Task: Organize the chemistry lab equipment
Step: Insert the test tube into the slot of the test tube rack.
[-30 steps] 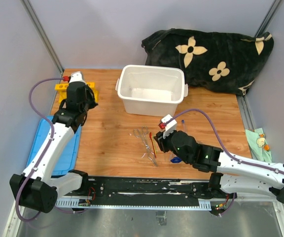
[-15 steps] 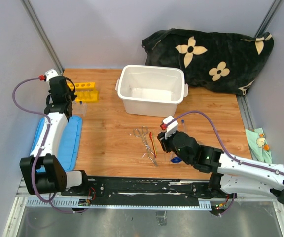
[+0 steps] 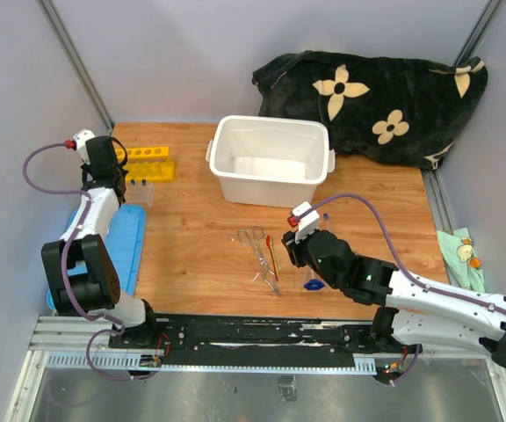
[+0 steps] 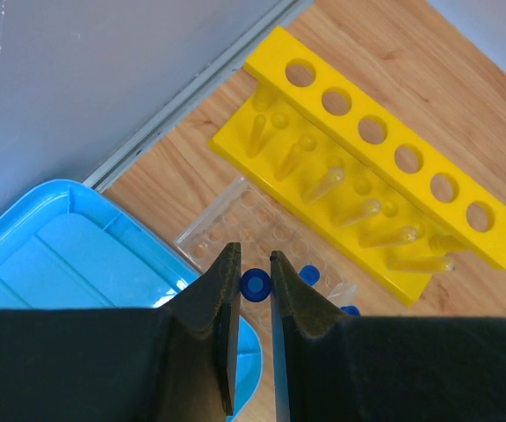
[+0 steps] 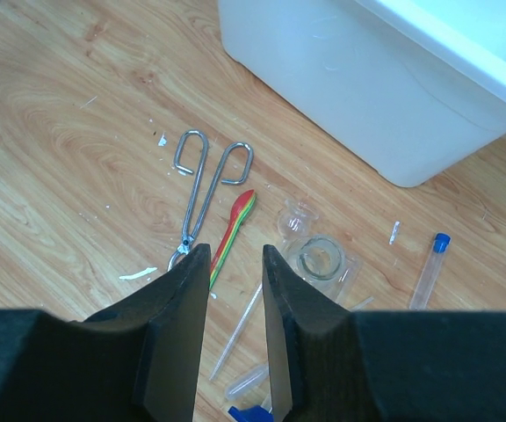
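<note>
My left gripper (image 4: 253,256) is shut on a blue-capped tube (image 4: 255,284), whose cap shows between the fingertips. It hangs over a clear tube tray (image 4: 262,242) that carries other blue caps, beside the yellow holed rack (image 4: 372,163) (image 3: 148,163). My right gripper (image 5: 235,251) stands open and empty well above the table. Ahead of it lie the metal tweezers (image 5: 202,189) and the thin red-orange tool (image 5: 234,230). Right of them are a small flask (image 5: 295,218), a glass beaker (image 5: 321,259) and a lying blue-capped tube (image 5: 429,268). A blue-based piece (image 3: 313,284) sits under the right wrist.
The white bin (image 3: 271,160) stands at the back middle, with its blue lid (image 3: 117,251) at the left table edge. The black flowered blanket (image 3: 376,97) fills the back right. A clear pipette (image 5: 240,330) lies between the right fingers' line, and a small cloth (image 3: 459,251) is off the right edge.
The left arm has swung back from over the yellow rack to the far left edge. The right gripper has edged slightly farther back and to the right.
</note>
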Controlling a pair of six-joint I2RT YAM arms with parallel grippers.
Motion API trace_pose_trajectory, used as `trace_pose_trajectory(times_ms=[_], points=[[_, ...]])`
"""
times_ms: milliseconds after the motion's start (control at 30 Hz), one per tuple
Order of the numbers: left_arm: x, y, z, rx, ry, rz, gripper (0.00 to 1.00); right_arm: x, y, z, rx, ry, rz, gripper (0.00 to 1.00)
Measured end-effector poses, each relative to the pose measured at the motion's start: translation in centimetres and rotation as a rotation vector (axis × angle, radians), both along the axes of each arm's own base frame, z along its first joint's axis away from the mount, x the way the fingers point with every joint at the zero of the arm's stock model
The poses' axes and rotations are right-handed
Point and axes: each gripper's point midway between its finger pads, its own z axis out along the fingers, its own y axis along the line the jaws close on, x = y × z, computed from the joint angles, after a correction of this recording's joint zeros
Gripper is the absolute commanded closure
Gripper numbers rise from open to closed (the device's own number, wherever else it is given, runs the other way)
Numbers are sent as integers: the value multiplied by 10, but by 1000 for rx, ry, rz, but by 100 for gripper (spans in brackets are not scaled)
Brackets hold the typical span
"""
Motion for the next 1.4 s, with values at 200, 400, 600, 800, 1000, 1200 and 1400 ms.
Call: trace_pose_trajectory(times_ms=[200,400,600,800,1000,1200,1400], points=[[6,1,-3,-8,-47,13,100,5,-3,-1,-1,4,-17,69],[9,-1,-32,-48,-7,17,100,7,-5,-2,-2,5,-23,69],[12,-5,-47,-82,16,8,100,9,-9,-5,-4,9,-32,69],[13,-7,-47,-91,10,7,100,10,-9,-7,-2,18,-26,69],[13,-7,-49,-92,15,8,100,10,-11,-9,-3,24,-25,69],[13,-6,-58,-95,36,10,100,11,-14,-9,4,22,-30,69],[13,-6,-70,-99,64,14,100,14,-18,-10,5,23,-44,69]])
